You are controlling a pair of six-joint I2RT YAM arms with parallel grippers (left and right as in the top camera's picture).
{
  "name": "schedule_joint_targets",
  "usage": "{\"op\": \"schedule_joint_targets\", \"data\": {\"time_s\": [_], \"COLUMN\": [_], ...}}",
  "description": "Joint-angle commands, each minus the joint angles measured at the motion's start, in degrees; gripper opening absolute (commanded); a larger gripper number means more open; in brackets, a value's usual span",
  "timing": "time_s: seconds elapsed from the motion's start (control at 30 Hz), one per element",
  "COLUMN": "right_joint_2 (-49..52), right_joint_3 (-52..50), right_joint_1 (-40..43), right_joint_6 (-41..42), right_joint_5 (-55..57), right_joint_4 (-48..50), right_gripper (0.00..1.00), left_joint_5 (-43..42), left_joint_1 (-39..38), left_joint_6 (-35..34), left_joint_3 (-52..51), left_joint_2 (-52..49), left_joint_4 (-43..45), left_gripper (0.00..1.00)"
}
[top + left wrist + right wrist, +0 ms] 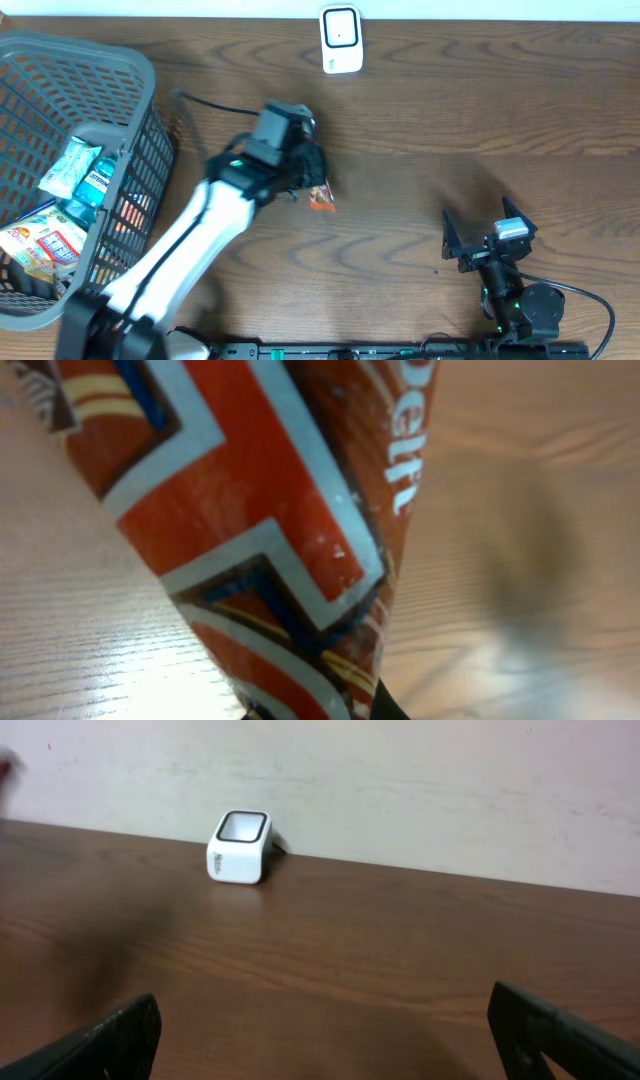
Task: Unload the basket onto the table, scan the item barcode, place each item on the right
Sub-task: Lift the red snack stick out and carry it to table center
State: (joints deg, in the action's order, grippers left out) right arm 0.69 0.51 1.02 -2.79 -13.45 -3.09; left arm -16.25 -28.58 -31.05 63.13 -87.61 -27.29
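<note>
One red packet (270, 540) in left gripper (314, 186); one scanner (341, 40), one basket (140, 70).

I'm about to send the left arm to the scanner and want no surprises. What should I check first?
1. Packet gripped in left hand: ok.
2. Scanner upright at the far edge, window showing: ok.
3. Table between packet and scanner free of obstacles: ok.
4. Right hand open, empty and off to the side: ok.
5. Barcode turned toward the scanner: cannot tell, no barcode shows in any view.
</note>
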Motion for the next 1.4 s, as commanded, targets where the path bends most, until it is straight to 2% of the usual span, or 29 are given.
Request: {"op": "schedule_joint_targets", "data": {"time_s": [0.0, 0.23, 0.3, 0.4, 0.47, 0.53, 0.57, 0.6, 0.77, 0.83, 0.9, 0.97, 1.0, 1.17, 1.37], "right_joint_2": [-0.31, -0.31, -0.31, -0.31, -0.31, -0.31, -0.31, -0.31, -0.31, -0.31, -0.31, -0.31, -0.31, -0.31, -0.31], "right_joint_3": [-0.2, -0.2, -0.2, -0.2, -0.2, -0.2, -0.2, -0.2, -0.2, -0.2, -0.2, -0.2, -0.2, -0.2, -0.2], "right_joint_1": [-0.26, -0.26, -0.26, -0.26, -0.26, -0.26, -0.26, -0.26, -0.26, -0.26, -0.26, -0.26, -0.26, -0.26, -0.26], "right_joint_6": [-0.09, -0.07, -0.07, -0.07, -0.07, -0.07, -0.07, -0.07, -0.07, -0.07, -0.07, -0.07, -0.07, -0.07, -0.07], "right_joint_5": [0.02, 0.02, 0.02, 0.02, 0.02, 0.02, 0.02, 0.02, 0.02, 0.02, 0.02, 0.02, 0.02, 0.02, 0.02], "right_joint_4": [-0.09, -0.09, -0.09, -0.09, -0.09, -0.09, -0.09, -0.09, -0.09, -0.09, -0.09, -0.09, -0.09, -0.09, -0.09], "right_gripper": [0.99, 0.99, 0.99, 0.99, 0.99, 0.99, 0.99, 0.99, 0.99, 0.99, 0.99, 0.99, 0.99, 0.99, 0.99], "left_joint_5": [5.6, 5.64, 5.64, 5.64, 5.64, 5.64, 5.64, 5.62, 5.6, 5.62, 5.66, 5.64, 5.62, 6.16, 11.72], "left_joint_1": [-2.03, -2.36, -2.36, -2.36, -2.36, -2.36, -2.36, -2.36, -2.36, -2.36, -2.36, -2.36, -2.38, -2.4, -2.43], "left_joint_6": [0.76, 0.39, 0.39, 0.39, 0.39, 0.39, 0.39, 0.39, 0.37, 0.39, 0.39, 0.37, 0.37, 0.39, 0.39], "left_joint_3": [-0.39, -0.39, -0.39, -0.39, -0.39, -0.39, -0.39, -0.39, -0.37, -0.37, -0.37, -0.37, -0.37, -0.39, -0.39], "left_joint_2": [-7.1, -15.1, -15.39, -15.37, -15.37, -15.37, -15.37, -15.37, -13.99, -12.81, -11.74, -11.26, -11.28, -11.39, -11.39], "left_joint_4": [0.02, 1.9, 2.25, 2.78, 2.78, 2.75, 2.75, 2.75, 2.73, 2.8, 3.23, 4.22, 4.98, 6.73, 6.8], "left_gripper": [0.08, 0.09, 0.15, 0.32, 0.52, 0.6, 0.7, 0.72, 0.69, 0.52, 0.23, 0.1, 0.08, 0.08, 0.08]}}
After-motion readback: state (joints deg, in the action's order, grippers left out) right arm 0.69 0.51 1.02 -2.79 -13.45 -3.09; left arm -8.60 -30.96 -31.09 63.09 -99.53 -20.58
